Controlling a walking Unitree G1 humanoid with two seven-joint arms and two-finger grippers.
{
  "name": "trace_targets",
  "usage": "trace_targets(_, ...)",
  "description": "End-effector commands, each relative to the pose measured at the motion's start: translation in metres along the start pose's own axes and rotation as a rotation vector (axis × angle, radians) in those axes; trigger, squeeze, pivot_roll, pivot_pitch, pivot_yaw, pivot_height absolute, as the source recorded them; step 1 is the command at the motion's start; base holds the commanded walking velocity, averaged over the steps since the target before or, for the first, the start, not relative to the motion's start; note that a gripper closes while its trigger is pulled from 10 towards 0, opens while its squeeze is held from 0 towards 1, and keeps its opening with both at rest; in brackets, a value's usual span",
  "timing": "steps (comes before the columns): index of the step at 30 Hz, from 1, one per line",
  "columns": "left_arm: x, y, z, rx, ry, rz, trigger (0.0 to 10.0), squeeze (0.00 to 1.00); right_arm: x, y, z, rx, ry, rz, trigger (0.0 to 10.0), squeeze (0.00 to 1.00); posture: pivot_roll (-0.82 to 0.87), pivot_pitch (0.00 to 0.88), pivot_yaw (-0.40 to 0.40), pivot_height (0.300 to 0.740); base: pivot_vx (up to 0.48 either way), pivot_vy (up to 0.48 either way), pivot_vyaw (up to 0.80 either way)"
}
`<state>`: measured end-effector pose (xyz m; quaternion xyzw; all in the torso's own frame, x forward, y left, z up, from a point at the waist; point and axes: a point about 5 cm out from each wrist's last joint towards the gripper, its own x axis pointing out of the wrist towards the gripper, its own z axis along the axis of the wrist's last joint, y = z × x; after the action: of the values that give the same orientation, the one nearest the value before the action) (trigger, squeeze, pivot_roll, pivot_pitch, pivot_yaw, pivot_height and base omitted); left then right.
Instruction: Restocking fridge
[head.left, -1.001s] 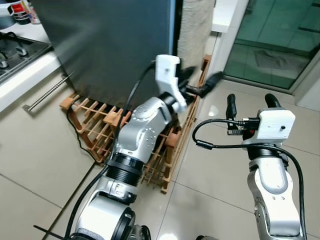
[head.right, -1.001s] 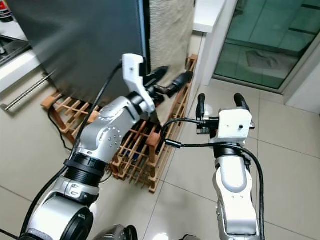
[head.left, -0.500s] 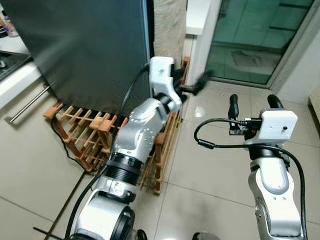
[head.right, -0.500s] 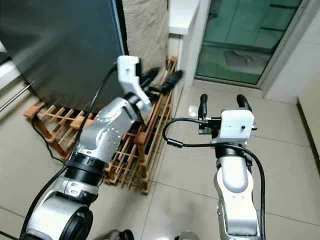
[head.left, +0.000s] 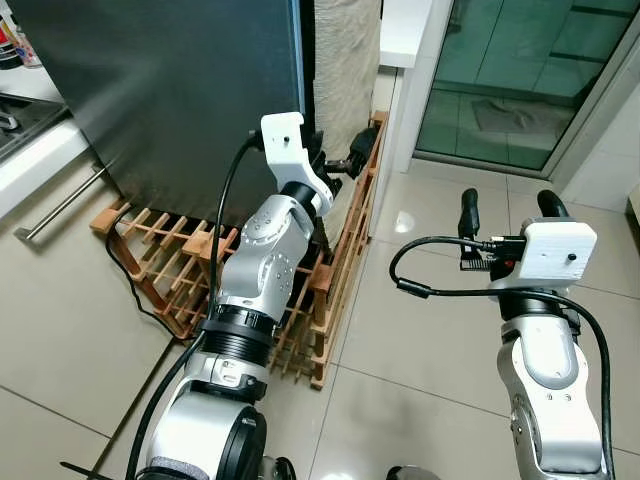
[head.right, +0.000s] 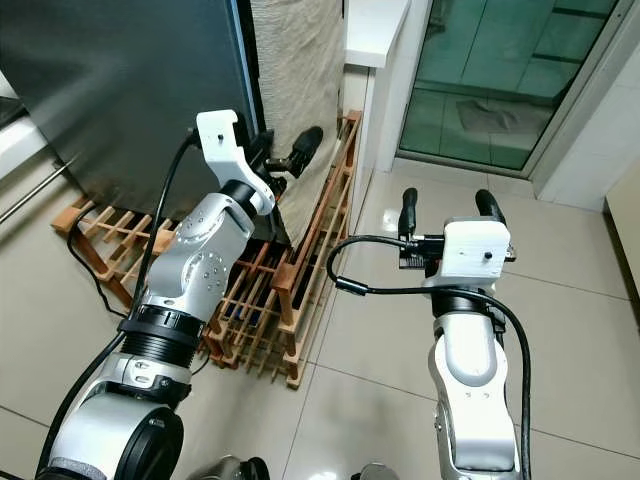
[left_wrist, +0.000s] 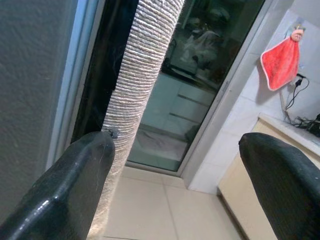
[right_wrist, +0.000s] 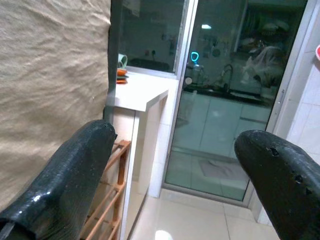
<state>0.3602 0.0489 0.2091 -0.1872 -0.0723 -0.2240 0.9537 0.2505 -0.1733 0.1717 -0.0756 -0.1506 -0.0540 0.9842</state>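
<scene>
Dark grey fridge (head.left: 190, 90) in the upper left of the head views, door shut, contents hidden. Below and in front of it, one wooden lattice rack (head.left: 190, 270) on the floor, a black cable (head.left: 135, 290) trailing along its left edge; nothing clearly made out in its slots. Pale glossy floor tiles (head.left: 420, 330) across the lower and right parts of the frame. Beside the fridge's right edge a strip of beige woven fabric (head.right: 295, 70), then a white counter end (head.right: 375, 25), then a glass sliding door (head.right: 490, 80) in the upper right. At far left, a white countertop with a metal bar handle (head.left: 55, 205) under it. Two silver arms: left gripper (head.left: 335, 160) raised at upper centre, close to the fridge door's right edge, fingers spread with nothing between them; right gripper (head.right: 440, 205) at centre right over bare tiles, fingers likewise spread and empty. In the left wrist view, one red cloth (left_wrist: 282, 62) hanging on a tiled wall.
</scene>
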Motion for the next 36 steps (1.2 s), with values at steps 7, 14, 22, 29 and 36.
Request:
trace_targets(7,0.003,0.019,-0.005,0.047,0.012,0.188,10.0,0.00,0.000,-0.001,0.000,0.004,-0.002,-0.005,10.0,0.08,-0.23,0.044,0.069,0.740,0.000,0.000,0.00)
trace_targets(14,0.007,0.009,-0.009,0.026,0.015,0.161,10.0,0.00,0.001,-0.006,0.002,-0.012,-0.008,-0.015,10.0,0.08,-0.25,0.033,0.073,0.740,0.000,0.000,0.00)
trace_targets(22,0.012,0.000,-0.012,0.021,0.030,0.117,10.0,0.00,-0.002,-0.008,0.002,-0.018,-0.005,-0.019,10.0,0.08,-0.28,0.016,0.088,0.740,0.000,0.000,0.00)
trace_targets(29,0.015,0.001,-0.019,0.031,0.057,0.136,10.0,0.00,-0.002,-0.010,0.001,-0.028,-0.003,-0.024,10.0,0.08,-0.29,0.000,0.091,0.740,0.000,0.000,0.00)
trace_targets(36,0.023,-0.005,-0.022,0.008,0.075,0.148,10.0,0.00,-0.002,-0.012,0.004,-0.039,-0.008,-0.022,10.0,0.08,-0.32,0.000,0.090,0.740,0.000,0.000,0.00)
